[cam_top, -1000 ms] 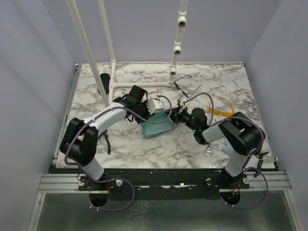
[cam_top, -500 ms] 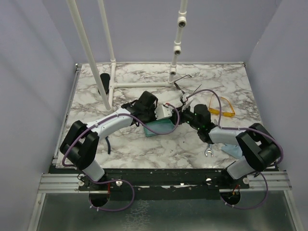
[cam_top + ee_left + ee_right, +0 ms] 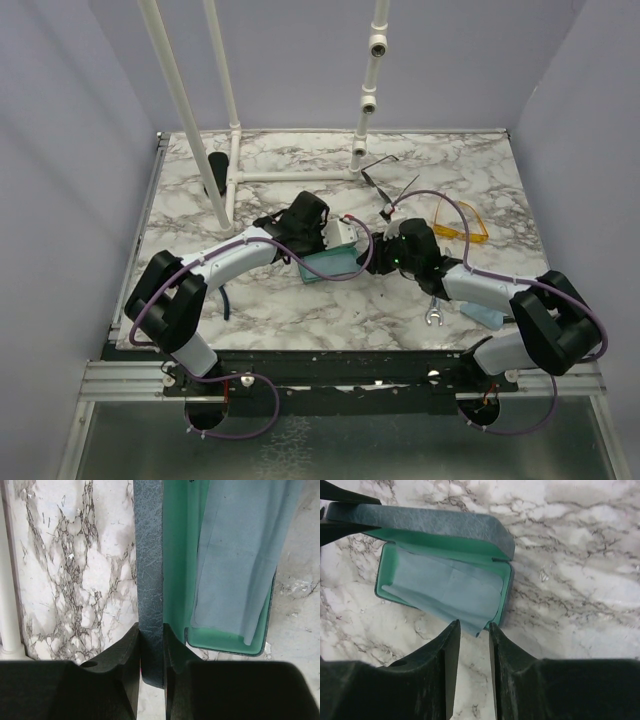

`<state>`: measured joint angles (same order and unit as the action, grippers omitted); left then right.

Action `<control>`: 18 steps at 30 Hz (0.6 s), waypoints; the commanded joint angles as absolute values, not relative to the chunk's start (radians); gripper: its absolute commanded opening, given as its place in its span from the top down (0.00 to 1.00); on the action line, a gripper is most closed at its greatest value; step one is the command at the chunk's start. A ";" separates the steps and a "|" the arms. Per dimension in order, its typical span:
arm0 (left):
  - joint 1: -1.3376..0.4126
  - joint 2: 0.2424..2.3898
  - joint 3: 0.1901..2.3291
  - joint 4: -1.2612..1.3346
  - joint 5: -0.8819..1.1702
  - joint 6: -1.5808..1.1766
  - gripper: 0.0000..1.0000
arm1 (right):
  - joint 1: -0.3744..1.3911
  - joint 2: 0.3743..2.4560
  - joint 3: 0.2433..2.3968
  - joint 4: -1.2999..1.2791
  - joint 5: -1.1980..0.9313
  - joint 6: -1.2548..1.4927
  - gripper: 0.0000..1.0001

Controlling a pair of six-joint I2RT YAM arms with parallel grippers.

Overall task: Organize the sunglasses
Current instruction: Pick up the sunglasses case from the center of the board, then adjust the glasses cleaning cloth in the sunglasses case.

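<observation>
Marble-patterned laminate is covering the desk [image 3: 300, 310]. Nearest the arm bases, at the lower right of the top view, a small wrench [image 3: 434, 316] is lying flat, with a pale blue piece [image 3: 484, 314] just beside it, half hidden by the right arm.

At mid-frame both arms are meeting at the blue-grey case [image 3: 330, 265], which is lying open. The left gripper [image 3: 151, 630] is pinching the edge of the raised lid [image 3: 150, 555], one finger on each face of it. Inside, a light blue cloth [image 3: 445, 587] is lying over the green lining [image 3: 177, 555], and one corner is hanging over the rim. The right gripper [image 3: 473, 626] is pointing at that corner with its jaws standing a little apart; the corner is showing in the gap, and whether the fingers are touching it I cannot tell.

Further back, to the right of centre, the yellow-orange sunglasses [image 3: 462, 230] are resting on the desk beside the right arm. The wire-frame sunglasses [image 3: 380, 185] are lying to the left of them and slightly higher in the frame, temples spread. Neither pair is in the case.

At the upper left, a black case [image 3: 217, 172] is sitting near the white pipes [image 3: 185, 110], which are rising from the far edge.
</observation>
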<state>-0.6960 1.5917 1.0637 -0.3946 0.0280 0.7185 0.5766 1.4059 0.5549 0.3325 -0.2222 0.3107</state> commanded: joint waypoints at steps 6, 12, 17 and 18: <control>-0.705 1.571 1.047 -0.363 0.025 0.707 1.00 | 0.581 1.442 0.593 0.197 -0.226 0.618 0.68; -0.709 1.572 1.048 -0.365 0.029 0.706 1.00 | 0.581 1.493 0.625 0.147 -0.235 0.666 0.63; -0.711 1.579 1.049 -0.363 0.035 0.706 1.00 | 0.581 1.514 0.630 0.139 -0.239 0.685 0.65; -0.712 1.580 1.051 -0.364 0.035 0.706 1.00 | 0.581 1.521 0.629 0.139 -0.238 0.688 0.65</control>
